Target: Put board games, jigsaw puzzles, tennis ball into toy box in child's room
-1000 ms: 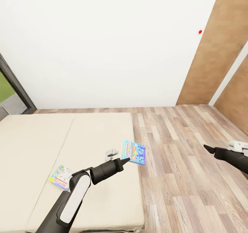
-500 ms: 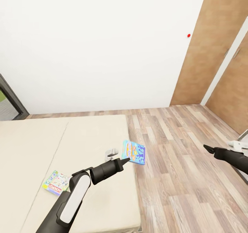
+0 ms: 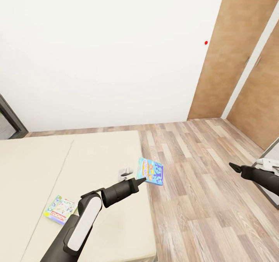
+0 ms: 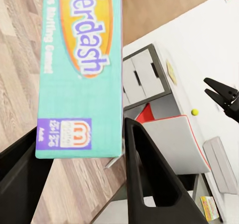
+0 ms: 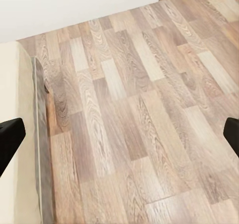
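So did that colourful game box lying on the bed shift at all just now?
No. The board game lies just beside the bed's seam, exactly as before; the whole picture slid only because the camera turned.

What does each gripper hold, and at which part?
The left gripper pinches the blue board game at its lower edge. The right gripper is open, holding nothing.

Bright, even, soft-shadowed renders; slightly blurry, wide-angle edge distortion.
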### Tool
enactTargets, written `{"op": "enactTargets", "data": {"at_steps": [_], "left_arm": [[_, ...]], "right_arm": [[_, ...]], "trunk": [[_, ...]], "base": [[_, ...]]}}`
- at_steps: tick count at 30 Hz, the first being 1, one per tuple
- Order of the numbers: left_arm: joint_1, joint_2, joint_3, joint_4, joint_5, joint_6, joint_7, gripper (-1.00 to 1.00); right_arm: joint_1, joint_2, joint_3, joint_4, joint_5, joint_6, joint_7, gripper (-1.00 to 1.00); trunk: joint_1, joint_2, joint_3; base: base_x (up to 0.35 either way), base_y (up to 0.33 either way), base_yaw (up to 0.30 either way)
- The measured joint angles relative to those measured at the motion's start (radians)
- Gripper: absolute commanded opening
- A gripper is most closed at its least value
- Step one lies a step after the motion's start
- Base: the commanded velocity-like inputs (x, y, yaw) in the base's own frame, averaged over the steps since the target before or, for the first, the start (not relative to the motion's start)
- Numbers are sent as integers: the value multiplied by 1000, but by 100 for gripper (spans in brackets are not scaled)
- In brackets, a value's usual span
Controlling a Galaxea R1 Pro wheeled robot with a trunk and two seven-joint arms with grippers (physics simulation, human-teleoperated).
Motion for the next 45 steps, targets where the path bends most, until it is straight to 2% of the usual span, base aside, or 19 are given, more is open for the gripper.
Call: {"op": "enactTargets", "data": {"at_steps": [9, 30, 33, 34, 37, 45], "left_arm": [[0, 0, 0, 1, 0, 1, 0, -100], [7, 0, 7, 11, -1, 1, 10, -100], [7, -3, 23, 18, -4, 2, 43, -100], [7, -7, 34, 22, -11, 2, 114, -100], [9, -10, 40, 22, 6, 1, 182, -100], [11, -11, 45, 22, 12, -1, 236, -100]], "right_arm": [[0, -1, 0, 0, 0, 0, 0, 100], [0, -2, 0, 0, -1, 1, 0, 100], [0, -1, 0, 0, -1, 2, 0, 100], [0, 0, 1, 0, -1, 1, 0, 100], [0, 2, 2, 0, -1, 1, -1, 100], [0, 2, 2, 0, 0, 0, -1, 100]], "trunk": [[0, 0, 1], [0, 0, 1], [0, 0, 1], [0, 0, 1], [0, 0, 2], [0, 0, 6]], "base": [[0, 0, -169], [0, 0, -268], [0, 0, -278], [0, 0, -278], [0, 0, -278], [0, 0, -278]]}}
